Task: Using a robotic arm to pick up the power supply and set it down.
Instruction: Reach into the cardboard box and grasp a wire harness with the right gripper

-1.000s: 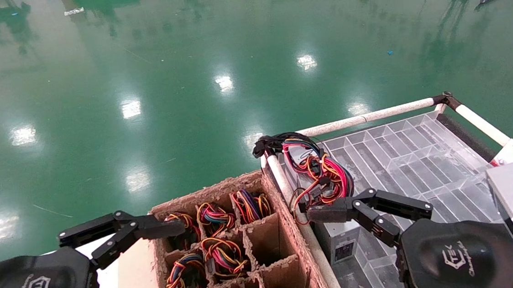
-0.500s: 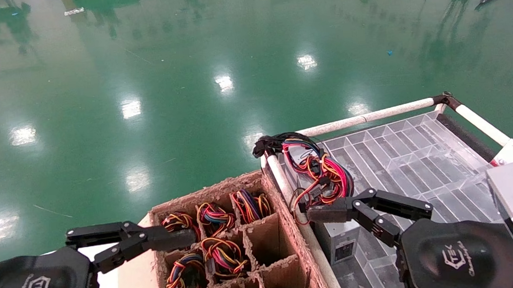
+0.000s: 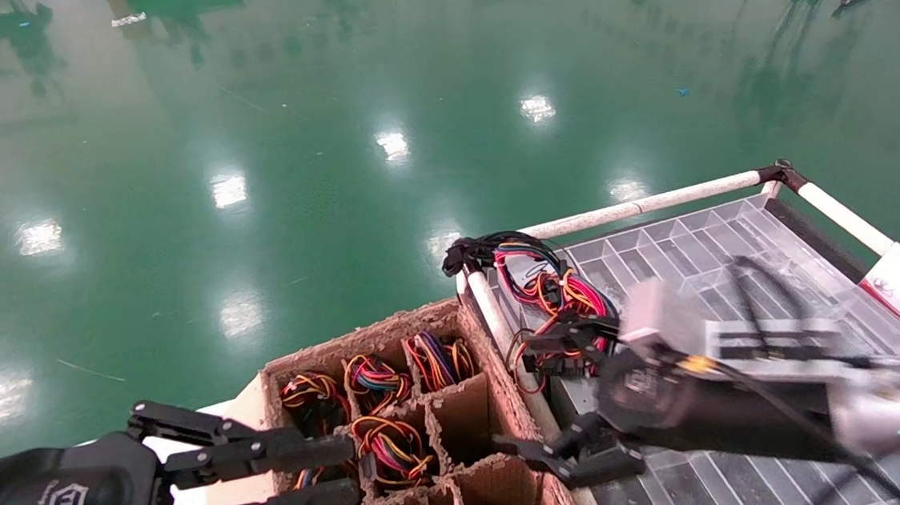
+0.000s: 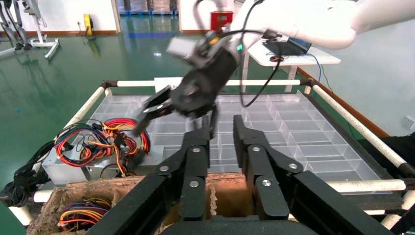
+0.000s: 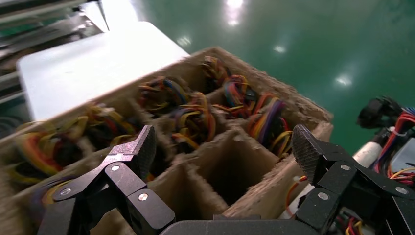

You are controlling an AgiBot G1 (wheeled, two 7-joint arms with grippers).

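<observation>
Several power supplies stand in the cells of a cardboard box (image 3: 360, 336), and only their tied wire coils show. One coil (image 3: 389, 450) lies just past the tips of my left gripper (image 3: 351, 471), which is closing and empty over the box's left side. In the left wrist view that gripper (image 4: 221, 134) faces an empty cell. My right gripper (image 3: 546, 401) is open wide at the box's right wall, with nothing between its fingers. In the right wrist view it (image 5: 225, 147) faces an empty cell, with coils (image 5: 266, 122) behind.
A clear compartmented tray (image 3: 707, 256) with white rails (image 3: 639, 207) sits to the right of the box. At its far-left corner lies a grey box (image 4: 73, 169) under a loose red-and-black wire tangle (image 3: 557, 292). A white table (image 5: 93, 63) lies left of the cardboard box.
My left gripper has stayed almost in place over the cardboard box. My right arm has swung left and come down, bringing its open gripper against the box's right wall.
</observation>
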